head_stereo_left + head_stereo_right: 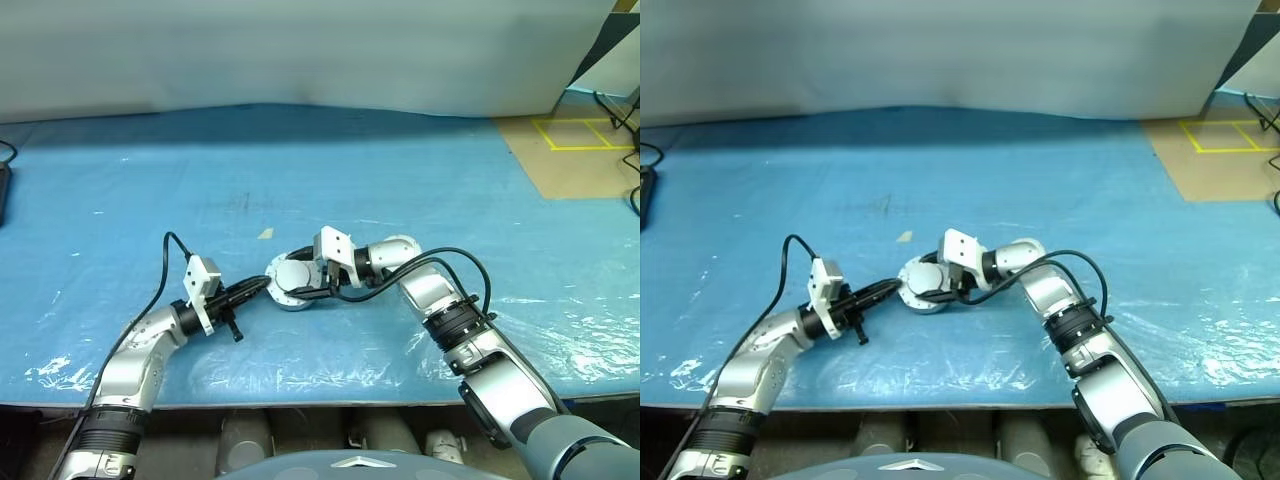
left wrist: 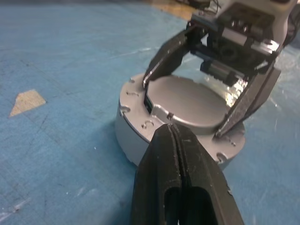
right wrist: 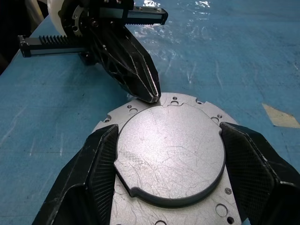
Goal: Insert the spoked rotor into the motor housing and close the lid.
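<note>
A: Where is the motor housing (image 1: pixel 290 283) being seen?

B: Just below the frame's centre, on the blue bench (image 1: pixel 400 180), with the lid (image 3: pixel 171 150) lying on top.

A: And the hands?

B: The lid's rim is being straddled by the right hand (image 3: pixel 171 161), spread wide. The housing's rim is being touched by the left hand (image 2: pixel 174 133), pressed fully closed, empty.

1x motor housing (image 3: pixel 174 140), centre frame, w/ 1x lid (image 3: pixel 171 152) on top. 2x grippers: left gripper (image 2: pixel 174 133) lower centre of its wrist view, right gripper (image 3: pixel 168 164) at bottom. 1x tan scrap (image 1: pixel 265 234) on blue mat (image 1: pixel 120 180). 1x yellow-tape square (image 1: pixel 575 133), upper right.
</note>
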Available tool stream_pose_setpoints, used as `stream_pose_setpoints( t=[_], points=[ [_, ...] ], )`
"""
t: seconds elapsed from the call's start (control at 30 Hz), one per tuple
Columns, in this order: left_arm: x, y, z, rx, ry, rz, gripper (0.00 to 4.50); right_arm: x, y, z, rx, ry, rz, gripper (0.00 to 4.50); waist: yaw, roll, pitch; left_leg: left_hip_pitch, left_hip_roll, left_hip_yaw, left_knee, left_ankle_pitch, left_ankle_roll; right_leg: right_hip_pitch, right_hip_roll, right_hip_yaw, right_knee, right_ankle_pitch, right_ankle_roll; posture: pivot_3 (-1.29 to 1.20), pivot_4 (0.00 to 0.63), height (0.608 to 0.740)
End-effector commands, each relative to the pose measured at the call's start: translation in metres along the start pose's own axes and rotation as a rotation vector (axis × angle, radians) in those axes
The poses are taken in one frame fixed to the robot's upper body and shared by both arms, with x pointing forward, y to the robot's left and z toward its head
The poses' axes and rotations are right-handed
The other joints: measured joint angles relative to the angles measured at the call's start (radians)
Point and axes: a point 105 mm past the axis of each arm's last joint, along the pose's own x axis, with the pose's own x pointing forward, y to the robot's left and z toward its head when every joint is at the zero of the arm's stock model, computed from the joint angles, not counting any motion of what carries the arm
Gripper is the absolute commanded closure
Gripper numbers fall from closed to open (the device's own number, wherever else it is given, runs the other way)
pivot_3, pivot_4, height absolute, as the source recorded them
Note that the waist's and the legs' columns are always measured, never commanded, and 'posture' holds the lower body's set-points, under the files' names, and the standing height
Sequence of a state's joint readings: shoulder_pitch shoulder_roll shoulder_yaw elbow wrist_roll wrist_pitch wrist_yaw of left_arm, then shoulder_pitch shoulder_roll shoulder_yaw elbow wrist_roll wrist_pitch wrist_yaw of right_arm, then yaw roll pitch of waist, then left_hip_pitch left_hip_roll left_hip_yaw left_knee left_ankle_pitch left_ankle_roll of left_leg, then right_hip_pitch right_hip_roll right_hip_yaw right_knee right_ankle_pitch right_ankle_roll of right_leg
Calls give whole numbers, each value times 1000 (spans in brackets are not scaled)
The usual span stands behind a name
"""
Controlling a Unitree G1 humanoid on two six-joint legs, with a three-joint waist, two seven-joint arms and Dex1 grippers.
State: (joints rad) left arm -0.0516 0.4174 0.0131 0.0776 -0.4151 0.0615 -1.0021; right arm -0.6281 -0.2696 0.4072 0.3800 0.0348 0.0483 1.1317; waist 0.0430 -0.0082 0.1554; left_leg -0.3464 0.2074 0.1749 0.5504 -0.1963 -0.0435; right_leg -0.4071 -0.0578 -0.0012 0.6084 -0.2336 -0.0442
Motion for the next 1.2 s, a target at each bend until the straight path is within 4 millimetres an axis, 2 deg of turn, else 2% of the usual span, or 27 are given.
stream_pose_setpoints(
  t=[0.03, 0.3, 0.47, 0.63, 0.8, 0.93, 1.03, 1.2],
  points=[
    [2, -4, -2, 24, 31, -11, 4500, 0, 6, -22, 31, 87, 6, 1445, 0, 0, 0, 1, 0, 0, 0, 0, 0, 0, 0, 0, 0, 0, 0, 0, 150, 740],
    [2, -5, -11, 47, 70, -10, 4500, -1, 6, -21, 37, 85, 13, 1445, 0, 0, 0, 2, 0, 0, 0, 0, 0, 1, 0, 0, 0, 0, 0, 0, 150, 740],
    [5, -6, -14, 67, 77, -7, 4500, -3, 4, -13, 38, 46, 4, 1445, 1, 0, 0, 2, 0, 0, 0, 0, 0, 2, -1, 0, 0, 0, 0, 0, 150, 740],
    [6, -7, -16, 63, 72, 3, 4500, -13, -2, 6, 68, -60, -24, 1445, 4, 0, 0, 1, 0, 0, 0, 0, 0, 2, -1, 0, -1, 0, 0, 0, 150, 740],
    [7, -6, -16, 57, 58, 16, 4500, -27, -5, 41, 125, -211, -19, 1445, 8, 0, 0, -2, 0, -1, 0, 0, 0, 0, 0, 0, -2, 0, 0, 0, 150, 740],
    [8, -5, -16, 55, 57, 15, 4500, -34, -5, 56, 135, -258, -16, 1445, 7, 0, 0, -3, 0, -1, 0, 0, 0, -2, 1, -1, -2, 0, 0, 0, 150, 740],
    [8, -3, -17, 56, 57, 16, 4500, -33, -5, 57, 138, -251, -17, 1445, 4, -1, 1, -3, 0, -1, 0, 0, 0, -3, 1, -1, -1, 0, 0, 0, 150, 740],
    [6, 1, -18, 60, 55, 24, 4500, -26, -3, 45, 138, -204, -20, 1445, 4, -1, 1, -5, 0, 0, -1, 1, -3, -5, 1, -1, -1, 0, 0, 0, 150, 740]
  ],
)
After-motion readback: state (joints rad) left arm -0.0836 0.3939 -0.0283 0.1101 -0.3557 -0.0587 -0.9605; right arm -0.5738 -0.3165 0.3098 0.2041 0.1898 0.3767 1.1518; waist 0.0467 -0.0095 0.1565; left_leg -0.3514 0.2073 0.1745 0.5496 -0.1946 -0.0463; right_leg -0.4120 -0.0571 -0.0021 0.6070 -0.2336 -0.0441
